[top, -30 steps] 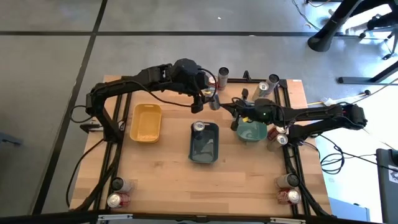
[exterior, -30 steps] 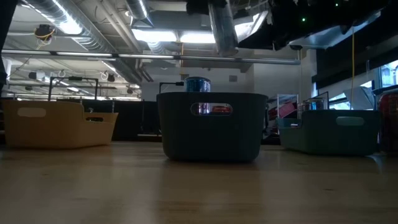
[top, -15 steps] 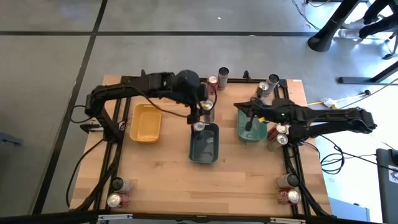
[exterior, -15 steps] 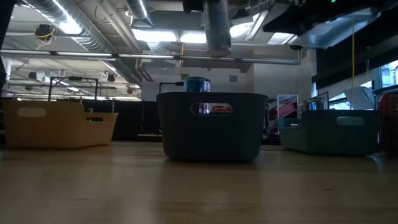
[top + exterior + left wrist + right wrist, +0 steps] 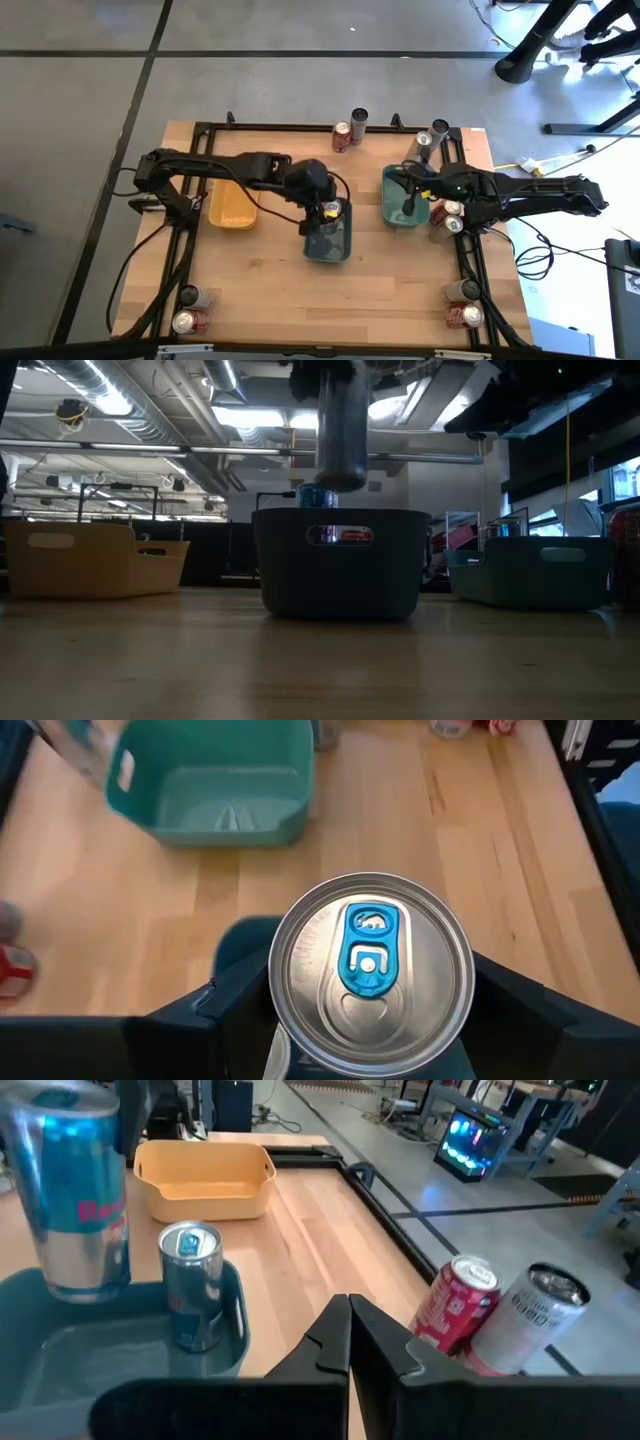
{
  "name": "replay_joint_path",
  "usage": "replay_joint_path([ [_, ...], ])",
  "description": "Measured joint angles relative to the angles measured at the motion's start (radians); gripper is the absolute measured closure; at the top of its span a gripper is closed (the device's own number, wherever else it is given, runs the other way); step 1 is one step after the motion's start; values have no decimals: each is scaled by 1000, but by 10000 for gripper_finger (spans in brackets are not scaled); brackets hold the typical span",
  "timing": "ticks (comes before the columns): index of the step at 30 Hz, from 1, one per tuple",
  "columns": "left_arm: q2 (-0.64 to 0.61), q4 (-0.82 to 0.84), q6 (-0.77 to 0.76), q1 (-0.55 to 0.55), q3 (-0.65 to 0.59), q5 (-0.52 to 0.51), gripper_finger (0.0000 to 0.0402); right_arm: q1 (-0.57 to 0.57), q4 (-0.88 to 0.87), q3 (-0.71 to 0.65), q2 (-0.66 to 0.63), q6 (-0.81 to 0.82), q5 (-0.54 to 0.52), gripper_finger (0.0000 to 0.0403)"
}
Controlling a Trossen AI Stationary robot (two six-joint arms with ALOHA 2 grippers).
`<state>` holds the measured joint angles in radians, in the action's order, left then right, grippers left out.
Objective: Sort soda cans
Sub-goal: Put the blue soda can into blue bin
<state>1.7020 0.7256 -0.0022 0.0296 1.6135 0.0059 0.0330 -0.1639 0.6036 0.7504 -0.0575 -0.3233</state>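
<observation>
Left hand [image 5: 330, 212] now over grey-blue tray [image 5: 328, 245] — grasping silver can [image 5: 371, 975], right hand [image 5: 349, 1342] clenched

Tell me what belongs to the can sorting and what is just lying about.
Job: silver-blue can in left gripper; second can in grey-blue tray; red can; yellow tray; teal tray under right gripper.
Lying about: chair base, floor cables.

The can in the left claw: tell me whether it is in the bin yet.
Not yet. The can hangs upright in the left claw, its base above the dark bin's rim, beside a can already standing inside.
</observation>
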Motion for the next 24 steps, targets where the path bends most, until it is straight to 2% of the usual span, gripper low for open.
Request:
replay_joint_path([
  [4, 0, -68, -15, 14, -78, -2, 168, 0, 7, -22, 0, 15, -1, 398],
  [11, 2, -156, -27, 18, -208, -28, 162, 0, 52, -75, 0, 35, -2, 398],
  [19, 0, -198, -31, 18, -255, -24, 164, 0, 76, -101, 1, 35, -10, 398],
  [24, -61, -127, -68, 18, -254, -30, 164, 0, 97, -102, 1, 34, -10, 398],
])
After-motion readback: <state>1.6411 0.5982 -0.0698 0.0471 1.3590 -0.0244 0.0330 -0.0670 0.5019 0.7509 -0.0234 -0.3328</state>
